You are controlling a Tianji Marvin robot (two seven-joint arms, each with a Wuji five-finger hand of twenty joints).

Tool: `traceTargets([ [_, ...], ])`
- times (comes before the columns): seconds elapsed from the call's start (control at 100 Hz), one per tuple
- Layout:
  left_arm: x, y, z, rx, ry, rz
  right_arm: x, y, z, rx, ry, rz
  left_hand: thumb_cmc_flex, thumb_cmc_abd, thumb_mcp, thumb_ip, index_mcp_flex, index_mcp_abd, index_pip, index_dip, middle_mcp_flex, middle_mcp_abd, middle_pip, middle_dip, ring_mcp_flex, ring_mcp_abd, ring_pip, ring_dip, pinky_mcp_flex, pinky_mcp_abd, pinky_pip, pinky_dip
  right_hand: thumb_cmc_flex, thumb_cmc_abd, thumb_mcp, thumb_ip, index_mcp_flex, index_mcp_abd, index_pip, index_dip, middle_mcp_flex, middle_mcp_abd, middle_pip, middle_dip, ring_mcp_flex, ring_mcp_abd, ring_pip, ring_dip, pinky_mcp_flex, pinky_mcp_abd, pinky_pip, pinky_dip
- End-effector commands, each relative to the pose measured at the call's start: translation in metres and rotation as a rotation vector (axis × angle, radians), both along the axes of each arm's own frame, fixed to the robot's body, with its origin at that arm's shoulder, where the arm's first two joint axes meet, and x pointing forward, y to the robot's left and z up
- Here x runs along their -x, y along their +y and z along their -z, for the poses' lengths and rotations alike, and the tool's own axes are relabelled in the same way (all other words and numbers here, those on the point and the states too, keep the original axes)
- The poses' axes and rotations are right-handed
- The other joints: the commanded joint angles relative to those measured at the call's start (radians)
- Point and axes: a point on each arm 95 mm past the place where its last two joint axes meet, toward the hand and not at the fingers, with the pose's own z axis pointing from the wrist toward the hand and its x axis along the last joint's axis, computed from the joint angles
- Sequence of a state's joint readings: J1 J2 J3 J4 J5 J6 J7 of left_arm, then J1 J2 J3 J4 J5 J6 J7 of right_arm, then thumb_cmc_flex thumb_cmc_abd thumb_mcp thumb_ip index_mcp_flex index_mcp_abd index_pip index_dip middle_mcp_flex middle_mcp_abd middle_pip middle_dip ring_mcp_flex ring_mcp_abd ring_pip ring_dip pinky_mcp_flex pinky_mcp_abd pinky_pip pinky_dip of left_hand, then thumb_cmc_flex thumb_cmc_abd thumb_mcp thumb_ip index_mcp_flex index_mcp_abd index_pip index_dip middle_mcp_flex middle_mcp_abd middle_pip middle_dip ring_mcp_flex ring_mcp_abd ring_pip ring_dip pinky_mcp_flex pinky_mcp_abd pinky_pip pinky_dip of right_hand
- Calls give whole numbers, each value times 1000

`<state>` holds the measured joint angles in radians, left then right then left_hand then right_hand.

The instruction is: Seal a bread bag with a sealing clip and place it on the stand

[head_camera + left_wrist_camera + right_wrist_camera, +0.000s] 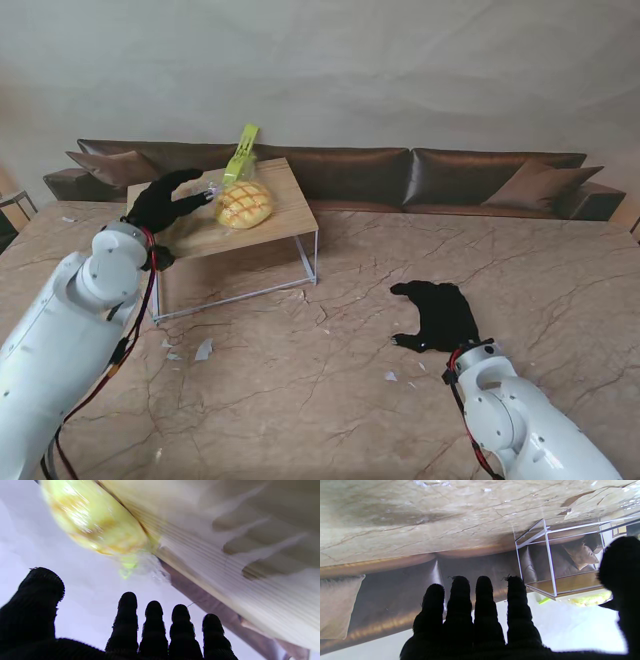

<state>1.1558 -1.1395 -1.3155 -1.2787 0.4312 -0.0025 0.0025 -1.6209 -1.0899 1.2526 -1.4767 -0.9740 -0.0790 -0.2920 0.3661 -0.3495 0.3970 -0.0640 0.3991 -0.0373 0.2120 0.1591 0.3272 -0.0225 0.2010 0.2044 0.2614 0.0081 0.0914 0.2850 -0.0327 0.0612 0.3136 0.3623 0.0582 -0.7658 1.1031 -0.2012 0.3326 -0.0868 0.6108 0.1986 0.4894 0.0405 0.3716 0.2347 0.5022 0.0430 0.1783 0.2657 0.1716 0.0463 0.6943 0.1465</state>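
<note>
A clear bag holding a yellow criss-crossed bun [244, 204] lies on the wooden top of the white-framed stand [285, 222]. A lime green sealing clip [240, 154] pinches the bag's neck at the far side of the bun. My left hand [165, 204] in its black glove hovers over the stand just left of the bag, fingers spread and empty, fingertips near the bag's edge. In the left wrist view the bun [95, 522] is blurred beyond the straight fingers [153, 627]. My right hand [437, 314] hovers partly open low over the table, far right of the stand.
The table is beige marble with scattered small bits of clear plastic [203, 349] near the stand's front leg. A brown leather sofa [480, 177] with cushions runs along the far edge behind the stand. The stand's white frame [548, 555] shows in the right wrist view.
</note>
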Motion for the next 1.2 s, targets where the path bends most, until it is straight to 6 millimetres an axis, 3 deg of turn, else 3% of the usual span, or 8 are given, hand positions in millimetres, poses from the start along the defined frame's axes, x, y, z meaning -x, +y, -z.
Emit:
traceTargets([
  [0.0, 14, -7, 11, -18, -5, 37, 6, 3, -2, 2, -3, -18, -27, 41, -31, 35, -1, 13, -42, -12, -17, -40, -6, -13, -10, -41, -8, -8, 12, -65, -19, -21, -3, 20, -22, 10, -27, -11, -6, 0, -19, -14, -13, -8, -10, -36, -7, 0, -16, -19, -18, -8],
  [0.21, 62, -37, 14, -66, -115, 167, 17, 0, -13, -22, -13, -35, -21, 64, -76, 45, 42, 44, -46, -13, 8, -35, 1, -7, 18, -35, 7, -8, 28, -129, 110, -67, -61, -9, 21, -3, -17, 0, -12, -4, -7, -23, -29, -15, -5, -49, -14, -13, -15, -40, -28, -24],
  [0.55, 119, -82, 51, -34, -171, 331, 34, 0, -19, -120, -16, -82, -26, 86, -98, 51, 52, 54, -45, -11, 20, -29, 0, -7, 36, -30, 18, -7, 25, -136, 173, -67, -76, 50, -24, 4, -17, 7, -19, -12, 21, -14, -68, -33, 11, -40, -7, -19, 3, -50, -25, -37],
  [0.77, 137, -99, 90, 5, -132, 405, 41, 2, -11, -184, 10, -126, -22, 91, -115, 55, 51, 50, -37, -6, 19, -32, -1, -8, 44, -28, 20, -6, 22, -127, 212, -60, -108, 112, -57, 6, -45, 8, -26, -17, 18, -12, -88, -41, 14, -39, -6, -17, 6, -54, -19, -39],
  [1.0, 144, -108, 104, 34, -116, 442, 42, 9, -6, -247, 21, -126, -18, 99, -121, 58, 59, 55, -29, -2, 26, -27, 5, -5, 48, -21, 23, -3, 17, -123, 233, -58, -27, 272, -265, 53, -52, 11, -25, -26, 8, -14, -87, -38, 17, -43, -8, -11, 3, -53, -4, -39],
  [1.06, 144, -110, 107, 48, -109, 441, 42, 9, -6, -272, 19, -123, -18, 100, -122, 59, 62, 56, -21, 2, 32, -23, 8, -3, 50, -18, 25, -2, 16, -119, 237, -58, -4, 361, -435, 102, -50, 12, -23, -27, 9, -14, -84, -37, 19, -41, -7, -9, 1, -51, -2, -38],
  [1.11, 144, -111, 109, 62, -106, 437, 42, 10, -6, -288, 13, -122, -16, 98, -121, 60, 65, 60, -11, 7, 37, -19, 10, -2, 54, -14, 28, 0, 16, -116, 243, -57, -103, 304, -346, 138, -47, 12, -22, -27, 11, -14, -83, -37, 20, -39, -8, -8, 2, -49, 0, -37],
  [1.19, 145, -112, 111, 73, -96, 433, 42, 11, -8, -302, 6, -123, -18, 100, -119, 61, 57, 65, 9, 20, 40, -16, 9, -2, 54, -11, 29, 2, 12, -110, 257, -55, -114, 297, -322, 143, -46, 12, -22, -27, 12, -13, -84, -37, 21, -39, -8, -8, 2, -48, 0, -37],
])
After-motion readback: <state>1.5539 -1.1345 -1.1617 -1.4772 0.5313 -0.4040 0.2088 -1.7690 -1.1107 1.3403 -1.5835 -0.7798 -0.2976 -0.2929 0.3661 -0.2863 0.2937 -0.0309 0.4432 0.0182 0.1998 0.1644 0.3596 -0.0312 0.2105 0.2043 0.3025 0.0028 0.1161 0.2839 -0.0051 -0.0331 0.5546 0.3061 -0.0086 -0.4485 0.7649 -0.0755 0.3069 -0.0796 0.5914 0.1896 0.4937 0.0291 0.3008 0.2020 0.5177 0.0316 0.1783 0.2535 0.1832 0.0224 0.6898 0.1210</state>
